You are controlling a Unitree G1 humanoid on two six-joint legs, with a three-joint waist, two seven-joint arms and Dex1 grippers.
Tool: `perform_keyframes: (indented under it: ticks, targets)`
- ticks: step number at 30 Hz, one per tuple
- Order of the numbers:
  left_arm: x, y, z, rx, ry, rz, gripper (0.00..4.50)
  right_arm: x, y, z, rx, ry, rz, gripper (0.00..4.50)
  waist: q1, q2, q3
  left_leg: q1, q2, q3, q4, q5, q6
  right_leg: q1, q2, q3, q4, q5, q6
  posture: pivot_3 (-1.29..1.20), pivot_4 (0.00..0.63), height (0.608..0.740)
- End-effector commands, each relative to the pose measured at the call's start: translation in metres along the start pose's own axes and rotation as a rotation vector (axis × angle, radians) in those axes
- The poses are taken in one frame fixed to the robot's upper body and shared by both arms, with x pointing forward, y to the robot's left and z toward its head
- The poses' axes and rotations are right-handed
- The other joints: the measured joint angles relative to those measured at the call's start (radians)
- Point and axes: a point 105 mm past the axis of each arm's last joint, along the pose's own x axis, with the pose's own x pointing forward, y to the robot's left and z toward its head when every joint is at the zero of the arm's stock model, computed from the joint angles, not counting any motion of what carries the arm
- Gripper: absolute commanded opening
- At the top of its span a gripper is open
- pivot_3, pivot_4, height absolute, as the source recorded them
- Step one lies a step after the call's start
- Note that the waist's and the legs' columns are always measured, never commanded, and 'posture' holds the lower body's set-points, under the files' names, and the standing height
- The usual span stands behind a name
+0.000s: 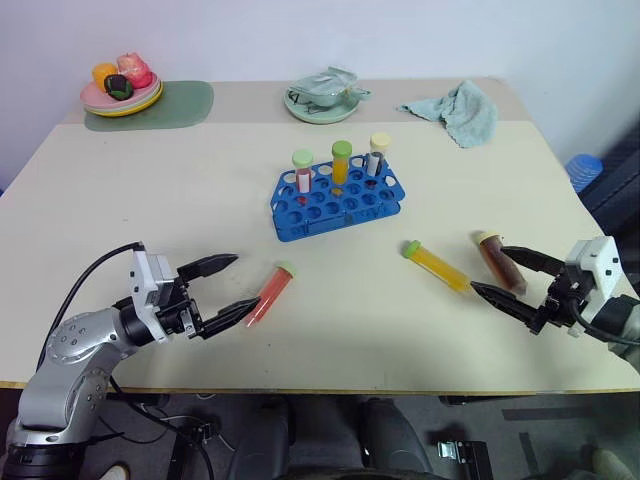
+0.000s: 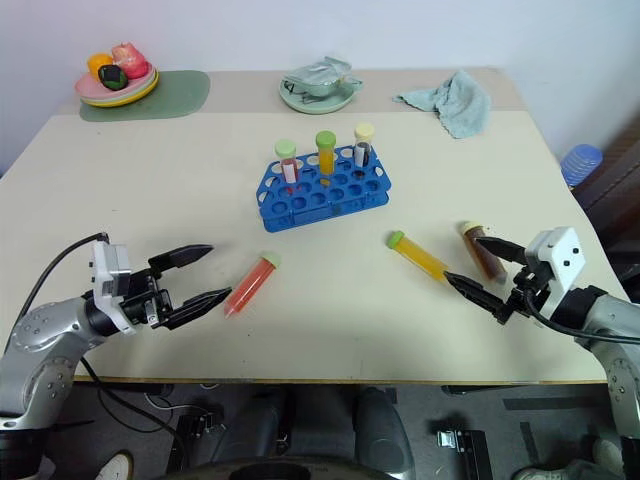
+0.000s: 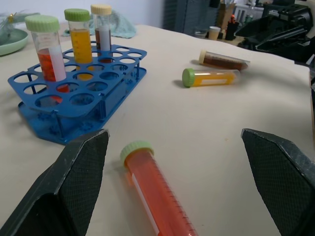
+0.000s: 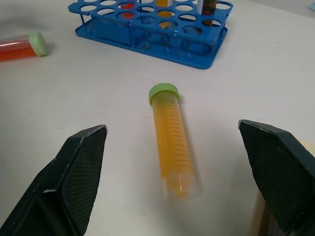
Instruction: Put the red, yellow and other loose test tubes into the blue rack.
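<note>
left eye view, rack: the blue rack (image 1: 337, 203) stands at table centre with three capped tubes upright in its far row; most holes are free.
left eye view, left side: the left gripper (image 1: 228, 286) is spread wide, and the red tube (image 1: 270, 293) lies flat just at 3 o'clock of its fingertips, green cap towards the rack.
left eye view, right side: the right gripper (image 1: 500, 269) is also spread wide; the yellow tube (image 1: 438, 265) lies at 9 o'clock of it, and the brown tube (image 1: 497, 260) lies right by its upper finger.
left eye view, risk: lowering the right gripper here could bump the brown tube, since the two lie near each other.
left wrist view, risk: the red tube (image 3: 156, 192) lies slanted between the fingers (image 3: 78, 177), not square to them, so a pinch could make it roll or spin out.
right wrist view, risk: the yellow tube (image 4: 172, 139) points lengthwise along the approach; gripping near its tapered tip could squirt it forwards towards the rack.
rack, risk: a tilted tube may catch a hole's rim and shove the light rack.
</note>
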Motion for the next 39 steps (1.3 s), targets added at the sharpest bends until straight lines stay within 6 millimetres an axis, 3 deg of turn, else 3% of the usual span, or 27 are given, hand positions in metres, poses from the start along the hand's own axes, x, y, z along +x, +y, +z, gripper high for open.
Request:
perform_keyframes:
  ticks: [1,18,23,30,39]
  targets:
    - [-0.002,-0.001,0.011,0.054,-0.014,-0.014,4.41,-0.005,-0.001,0.014,-0.049,-0.033,-0.020,4.39,0.000,0.000,0.000,0.000,0.000,0.000,0.000,0.000,0.000,0.000,0.000,0.000,0.000,0.000,0.000,0.00,0.150,0.740]
    - [0.006,-0.004,0.016,0.035,-0.050,-0.054,4.41,0.004,-0.004,0.014,0.025,0.058,-0.033,4.39,0.001,0.000,0.000,0.000,0.000,0.000,0.000,0.000,0.000,0.000,0.000,0.000,0.000,0.000,0.000,0.00,0.150,0.740]
    - [0.014,-0.006,0.014,0.028,-0.066,-0.059,4.41,0.008,-0.029,0.019,0.052,0.136,-0.139,4.39,-0.002,0.000,0.000,0.000,-0.001,0.000,0.000,0.000,0.000,0.000,0.000,0.000,0.000,0.000,0.000,0.00,0.150,0.740]
    - [0.026,-0.016,0.013,0.010,-0.091,-0.115,4.41,0.023,-0.072,0.024,0.223,0.381,-0.256,4.39,-0.003,0.000,0.000,0.000,0.000,0.000,0.000,0.000,0.000,-0.001,0.000,0.000,0.000,0.000,0.000,0.00,0.150,0.740]
    - [0.032,-0.020,0.011,0.014,-0.093,-0.141,4.41,0.040,-0.092,0.025,0.360,0.575,-0.240,4.39,-0.001,0.001,0.000,-0.009,-0.001,0.002,-0.001,0.000,0.000,-0.011,0.000,0.000,0.000,0.001,-0.001,0.00,0.150,0.740]
